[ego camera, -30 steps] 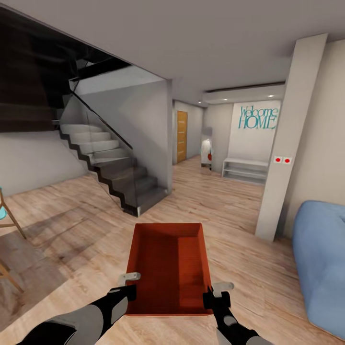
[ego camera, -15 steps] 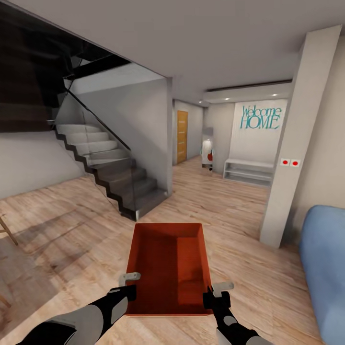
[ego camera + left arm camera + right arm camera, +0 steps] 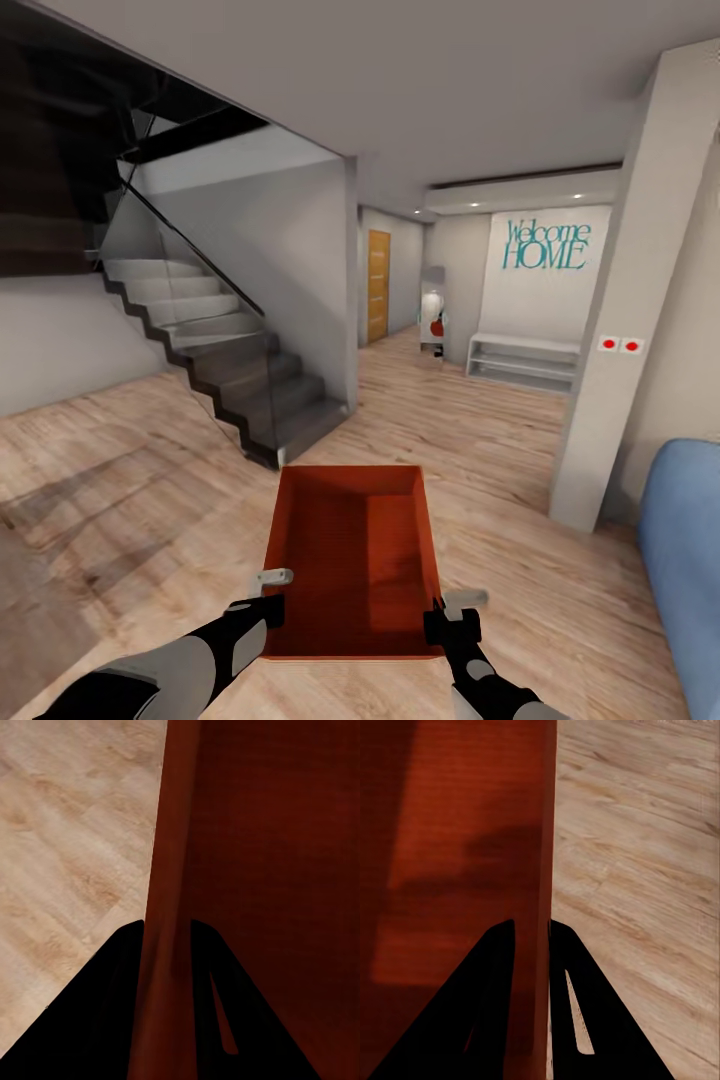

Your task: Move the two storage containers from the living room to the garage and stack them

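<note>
Head camera looks forward and down from high over the orange-red rectangular plastic bin [image 3: 352, 560] and light wood-plank floor [image 3: 480, 440]. Both wrist cameras sit close along opposite bin walls, sharing bin and floor.

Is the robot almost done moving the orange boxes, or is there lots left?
Lots left. Done so far: one storage container is lifted, with the left pincer and right pincer each clamped on a side wall. In hand: carrying it over the light wood-plank floor, near the staircase, so not in the garage yet. Left: reach the garage, set it down, then bring the second container and stack it.
</note>
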Available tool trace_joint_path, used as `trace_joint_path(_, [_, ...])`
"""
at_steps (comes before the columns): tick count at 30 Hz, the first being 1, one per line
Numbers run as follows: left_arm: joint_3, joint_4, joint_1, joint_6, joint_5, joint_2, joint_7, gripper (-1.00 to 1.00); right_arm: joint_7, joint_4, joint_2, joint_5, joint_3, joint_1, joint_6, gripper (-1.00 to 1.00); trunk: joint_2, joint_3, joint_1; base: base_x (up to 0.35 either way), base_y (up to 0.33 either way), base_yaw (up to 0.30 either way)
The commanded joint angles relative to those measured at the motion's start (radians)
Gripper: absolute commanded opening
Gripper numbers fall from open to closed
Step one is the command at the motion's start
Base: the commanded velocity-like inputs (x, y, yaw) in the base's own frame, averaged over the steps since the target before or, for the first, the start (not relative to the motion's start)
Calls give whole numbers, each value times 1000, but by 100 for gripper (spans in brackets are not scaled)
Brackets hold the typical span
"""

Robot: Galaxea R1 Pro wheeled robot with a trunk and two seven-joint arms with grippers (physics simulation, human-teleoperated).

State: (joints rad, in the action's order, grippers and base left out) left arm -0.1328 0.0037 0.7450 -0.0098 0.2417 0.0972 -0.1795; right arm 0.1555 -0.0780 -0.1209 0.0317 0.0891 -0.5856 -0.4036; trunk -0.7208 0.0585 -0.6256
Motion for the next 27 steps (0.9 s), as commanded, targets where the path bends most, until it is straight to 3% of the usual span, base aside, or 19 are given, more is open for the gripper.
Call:
trace_joint_path(1, [48, -4, 2, -1, -1, -4, -8, -100, 13, 5, 8, -9, 3, 0, -3, -100, -1, 2, -1, 322, 0, -158])
trace_joint_path(15, [48, -4, 2, -1, -1, -4, -8, -100, 14, 5, 8, -9, 3, 0, -3, -100, -1, 2, -1, 323, 0, -218])
trace_joint_path(27, [48, -4, 2, -1, -1, -4, -8, -100, 13, 5, 9, -9, 3, 0, -3, -100, -1, 2, -1, 323, 0, -13])
